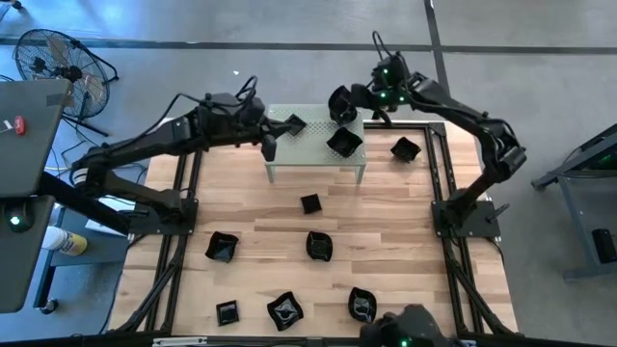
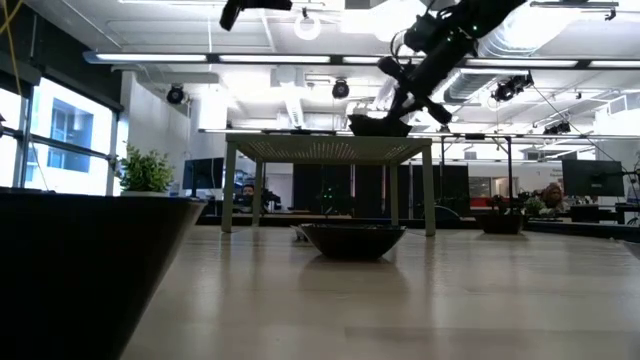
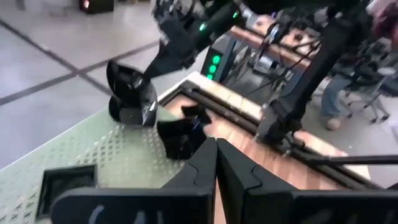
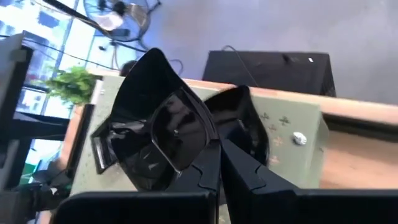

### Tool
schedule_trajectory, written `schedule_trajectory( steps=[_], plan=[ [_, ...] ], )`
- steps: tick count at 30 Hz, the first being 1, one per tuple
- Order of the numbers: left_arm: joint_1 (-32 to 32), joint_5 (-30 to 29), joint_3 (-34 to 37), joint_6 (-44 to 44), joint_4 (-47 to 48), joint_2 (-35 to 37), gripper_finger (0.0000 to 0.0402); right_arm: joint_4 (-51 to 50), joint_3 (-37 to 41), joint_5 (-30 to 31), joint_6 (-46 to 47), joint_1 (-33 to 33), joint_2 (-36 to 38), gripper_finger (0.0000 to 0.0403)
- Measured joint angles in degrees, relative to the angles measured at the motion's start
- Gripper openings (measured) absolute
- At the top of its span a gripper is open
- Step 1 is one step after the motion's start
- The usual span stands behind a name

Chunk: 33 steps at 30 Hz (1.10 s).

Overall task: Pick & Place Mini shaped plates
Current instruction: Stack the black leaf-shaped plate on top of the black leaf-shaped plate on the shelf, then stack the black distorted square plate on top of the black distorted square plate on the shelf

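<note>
A: Near edge of the table [image 1: 386, 217] first: five loose mini plates there, one at the near-left corner [image 1: 228, 312], a wavy one [image 1: 285, 309] beside it, one [image 1: 362, 305] right of that, then two a row further in [image 1: 223, 247] [image 1: 319, 246]

B: And mid-table?

A: One small square plate [image 1: 309, 203] just in front of the green stand [image 1: 289, 154]. On the stand: one plate [image 1: 344, 143] on the right half, one [image 1: 292, 124] near its far-left corner. One more [image 1: 406, 148] on the wood by the table's far-right corner

B: Grippers?

A: Left gripper [image 1: 269, 146] hangs over the stand's near-left edge, fingers pressed together, nothing in them. Right gripper [image 1: 349, 101] is at the stand's far-right corner, clamped on the rim of a plate [image 4: 163, 140], which hangs tilted off the fingers

B: Handling?

A: I'd judge them light, rigid and glossy, so slippery. Thin rim is the only real hold; pinch across the raised edge at a flat stretch, not a wavy peak. Likely to swing or slip in a rim grip, so set down gently
</note>
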<state>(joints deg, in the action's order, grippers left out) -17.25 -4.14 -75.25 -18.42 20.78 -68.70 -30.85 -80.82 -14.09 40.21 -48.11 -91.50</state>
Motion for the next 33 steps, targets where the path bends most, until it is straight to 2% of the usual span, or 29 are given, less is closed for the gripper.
schedule_trajectory(
  steps=[5,14,23,28,33],
  plan=[
    [0.0,-0.9,5.7,-1.0,-5.2,2.4,0.0002,-1.9,0.0,0.4,4.2,0.0,-1.5,0.0001],
    [0.0,-2.7,12.8,-2.8,-7.8,6.7,0.0001,-3.0,0.0,3.0,7.4,-1.4,-2.7,0.0006],
    [0.0,-3.1,13.6,-2.9,-7.7,7.9,0.0001,-3.6,0.0,1.6,5.7,-1.3,-2.6,0.0060],
    [0.0,-4.0,15.4,-2.9,-9.9,7.9,0.0001,-3.8,0.0,1.3,-2.2,-1.4,0.9,0.0069],
    [0.0,-3.2,21.2,-4.5,-16.0,9.4,0.0001,-11.9,0.0,0.4,-16.7,-1.4,7.3,0.0026]
  ],
)
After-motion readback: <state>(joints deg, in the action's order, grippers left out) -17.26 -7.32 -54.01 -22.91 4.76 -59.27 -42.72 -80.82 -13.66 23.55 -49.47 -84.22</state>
